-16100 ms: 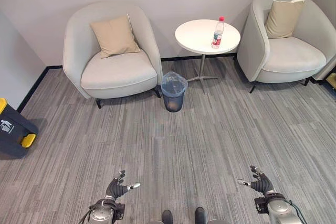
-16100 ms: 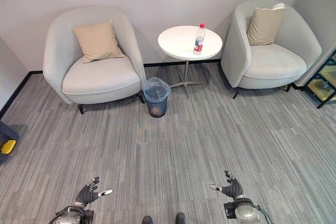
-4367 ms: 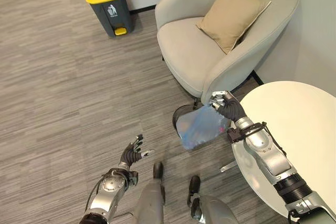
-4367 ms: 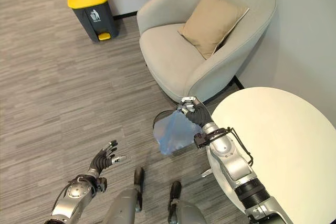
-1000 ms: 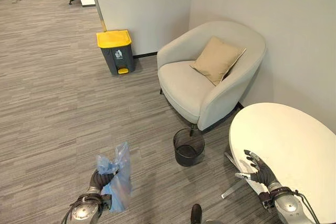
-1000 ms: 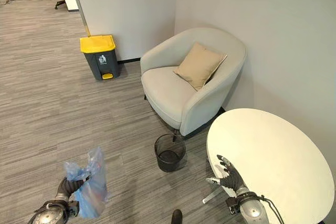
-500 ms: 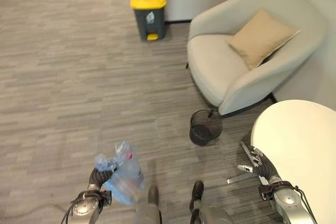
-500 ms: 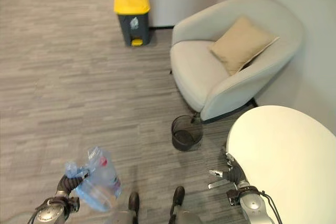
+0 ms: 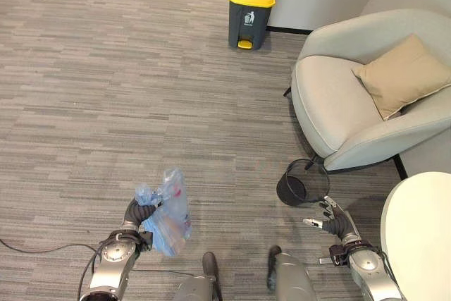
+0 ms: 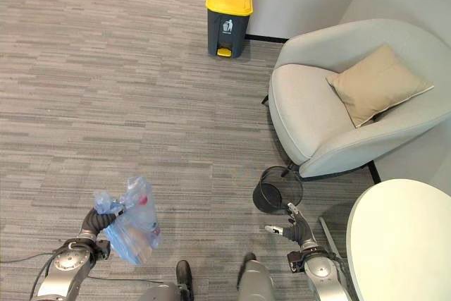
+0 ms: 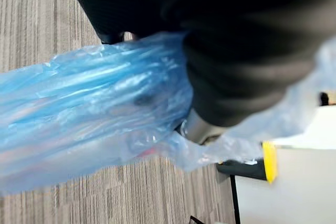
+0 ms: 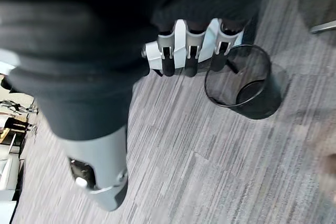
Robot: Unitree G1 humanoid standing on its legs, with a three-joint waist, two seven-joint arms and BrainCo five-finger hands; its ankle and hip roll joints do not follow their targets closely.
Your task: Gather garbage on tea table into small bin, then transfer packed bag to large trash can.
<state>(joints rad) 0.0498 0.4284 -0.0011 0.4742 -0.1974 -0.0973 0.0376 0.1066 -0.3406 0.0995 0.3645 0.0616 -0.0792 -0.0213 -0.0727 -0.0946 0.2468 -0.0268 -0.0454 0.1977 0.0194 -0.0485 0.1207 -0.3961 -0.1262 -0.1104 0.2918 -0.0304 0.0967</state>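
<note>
left hand [image 9: 131,214]: low at the robot's left, fingers curled tight round the gathered neck of the bag [image 9: 169,220]; clamped up high, likely so the bag hangs free and the mouth stays bunched
bag: blue see-through plastic, packed, hangs beside the hand above the carpet [image 9: 106,103], not touching it; something red and clear shows through the top, looks like a bottle, can't be sure; loose ends of the neck stick up over the fist
left wrist view: blue plastic [image 11: 94,103] spreads past the dark hand cover; the yellow lid shows small in the distance
right hand [image 10: 292,227]: low at the robot's right, fingers straight and spread apart, holds nothing; wrist view shows the fingers [image 12: 188,51] loose; judged idle, kept clear of the load
small bin [image 9: 301,182]: black wire bin just ahead of the right hand, by the chair base; no liner in it, inside looks bare, which fits the bag now being in the left hand
table [image 10: 402,244]: white round top at the robot's right, nothing on the part that shows
chair [image 9: 352,103]: grey armchair with tan cushion [image 9: 402,75], behind the small bin
big can [image 9: 249,3]: dark body, yellow lid shut, foot pedal at front, against the wall, well apart from the bag
stage: gathering looks done, carry leg under way
next: judged a walk across open carpet to the big can, then getting the lid up; pedal or free right hand would do it
risk: thin plastic held by the neck alone; could slip or swing on the walk
</note>
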